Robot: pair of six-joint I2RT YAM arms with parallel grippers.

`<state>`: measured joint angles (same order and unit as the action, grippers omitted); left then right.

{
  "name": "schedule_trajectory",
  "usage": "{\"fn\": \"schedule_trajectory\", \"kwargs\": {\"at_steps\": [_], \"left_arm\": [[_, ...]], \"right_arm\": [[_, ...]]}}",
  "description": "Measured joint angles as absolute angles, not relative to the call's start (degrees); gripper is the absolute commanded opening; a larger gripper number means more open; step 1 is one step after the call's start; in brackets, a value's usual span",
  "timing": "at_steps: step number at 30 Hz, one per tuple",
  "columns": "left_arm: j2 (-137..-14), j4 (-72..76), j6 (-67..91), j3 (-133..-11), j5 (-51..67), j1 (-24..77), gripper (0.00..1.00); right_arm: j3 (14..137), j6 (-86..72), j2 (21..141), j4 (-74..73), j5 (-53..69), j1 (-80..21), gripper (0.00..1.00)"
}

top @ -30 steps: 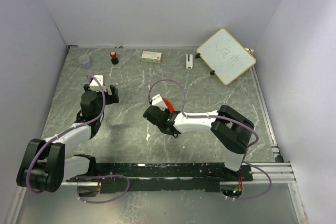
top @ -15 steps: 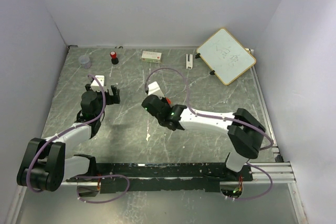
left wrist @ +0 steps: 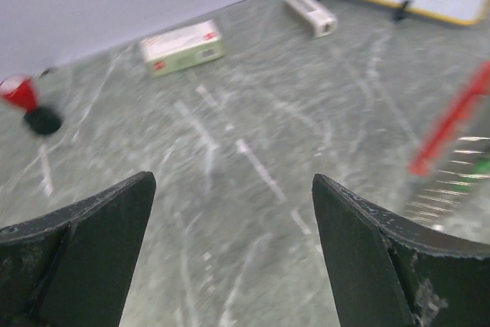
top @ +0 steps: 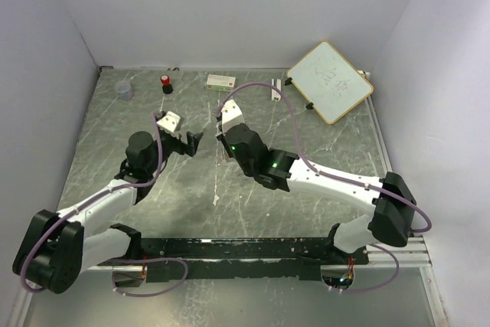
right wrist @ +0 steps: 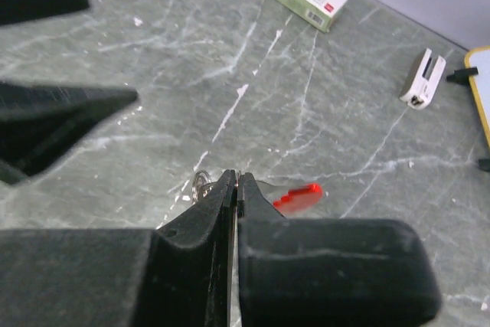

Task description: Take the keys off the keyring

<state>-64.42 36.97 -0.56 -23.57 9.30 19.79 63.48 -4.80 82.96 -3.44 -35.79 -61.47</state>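
Right wrist view shows the right tool [right wrist: 234, 185] pressed together on the keyring [right wrist: 200, 183]. Its silver loop peeks out left of the fingertips and the red key [right wrist: 298, 198] juts out to their right, over the grey tabletop [right wrist: 344, 112]. The left tool [left wrist: 230, 212] is spread wide, holding nothing, close beside the bunch. Its own camera catches a blurred green key [left wrist: 481, 165] at the right edge.

Soft, even overhead light with weak shadows. The left wrist view is motion-blurred; the long red plastic key [left wrist: 452, 116] at right smears into a streak.
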Motion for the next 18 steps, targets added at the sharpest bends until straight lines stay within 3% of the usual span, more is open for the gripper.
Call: {"fn": "schedule_trajectory", "kwargs": {"at_steps": [6,18], "left_arm": [[-60.5,36.2,-2.6,-25.1,10.1,29.3,0.95],[-60.0,39.7,-2.6,-24.4,10.2,33.8,0.95]], "right_arm": [[63.2,-3.1,80.9,-1.3,-34.2,-61.6,0.00],[60.3,-2.6,77.9,-0.2,-33.3,-61.9,0.00]]}}
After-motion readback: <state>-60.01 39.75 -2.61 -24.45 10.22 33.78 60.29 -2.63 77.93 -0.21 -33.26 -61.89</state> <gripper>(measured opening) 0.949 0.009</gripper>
